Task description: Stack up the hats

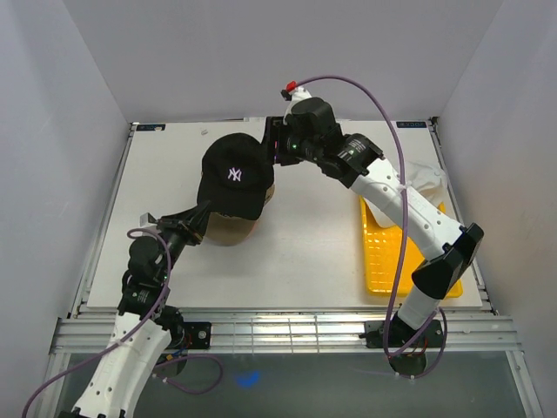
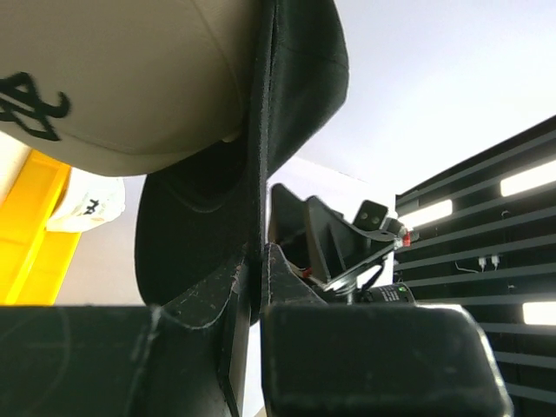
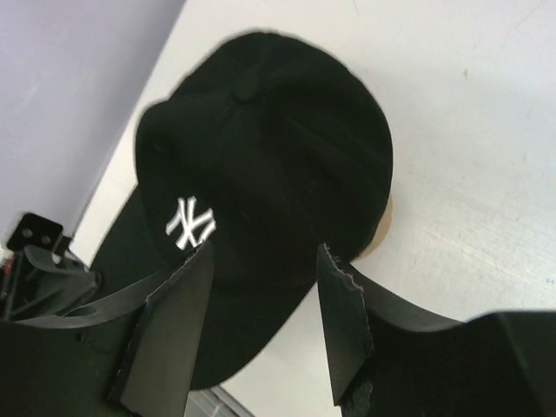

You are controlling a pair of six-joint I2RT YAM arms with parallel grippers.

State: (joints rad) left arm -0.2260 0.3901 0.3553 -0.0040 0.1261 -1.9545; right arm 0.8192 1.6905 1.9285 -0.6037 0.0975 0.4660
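Currently, the left gripper (image 2: 261, 256) is pinching the brim of the black cap (image 1: 233, 178); that cap is held above the tan cap (image 1: 228, 233), left of table centre; the right gripper (image 3: 265, 256) is hovering just above it, fingers spread, gripping nothing; the white cap (image 1: 426, 180) is lying at the far end of the yellow tray (image 1: 383, 257).

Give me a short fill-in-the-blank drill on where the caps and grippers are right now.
1. The black cap is held above a second cap, coloured ____.
2. The left gripper is shut on the black cap's ____.
3. The right gripper hovers over the black cap with its jaws ____.
4. The tray touching the white cap is ____.

Missing words: tan; brim; open; yellow.
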